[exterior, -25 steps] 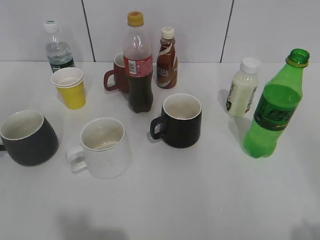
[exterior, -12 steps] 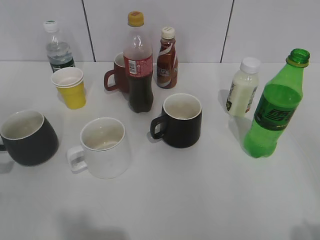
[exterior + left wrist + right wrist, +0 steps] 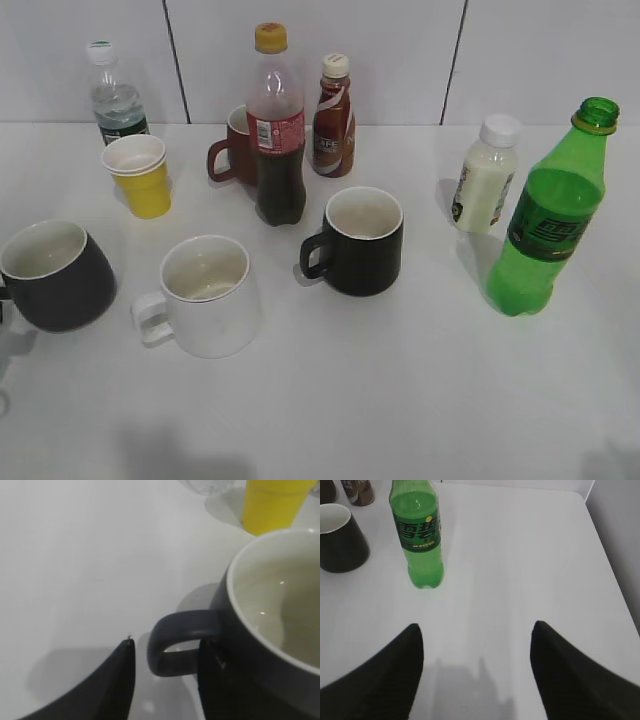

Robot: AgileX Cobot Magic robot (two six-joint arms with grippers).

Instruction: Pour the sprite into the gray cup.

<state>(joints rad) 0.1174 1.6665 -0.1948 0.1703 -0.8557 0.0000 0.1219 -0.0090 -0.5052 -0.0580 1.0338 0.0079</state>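
The gray cup (image 3: 55,275) stands at the table's left edge, cream-white inside. In the left wrist view it (image 3: 270,630) fills the right side, its handle (image 3: 175,640) pointing left. My left gripper (image 3: 165,675) is open and straddles that handle: one finger (image 3: 110,680) is outside the loop with a gap, the other (image 3: 217,680) is against the cup's side. The sprite (image 3: 550,215) stands upright at the right; it also shows in the right wrist view (image 3: 420,535). My right gripper (image 3: 476,630) is open and empty, well short of the bottle.
A white mug (image 3: 205,295) and a black mug (image 3: 362,240) stand mid-table. A cola bottle (image 3: 278,130), red-brown mug (image 3: 235,150), coffee bottle (image 3: 333,115), yellow cup (image 3: 140,175), water bottle (image 3: 115,100) and white bottle (image 3: 485,175) stand behind.
My left gripper's shadow has come in at the exterior view's left edge by the gray cup's handle. Cups and bottles have not moved.
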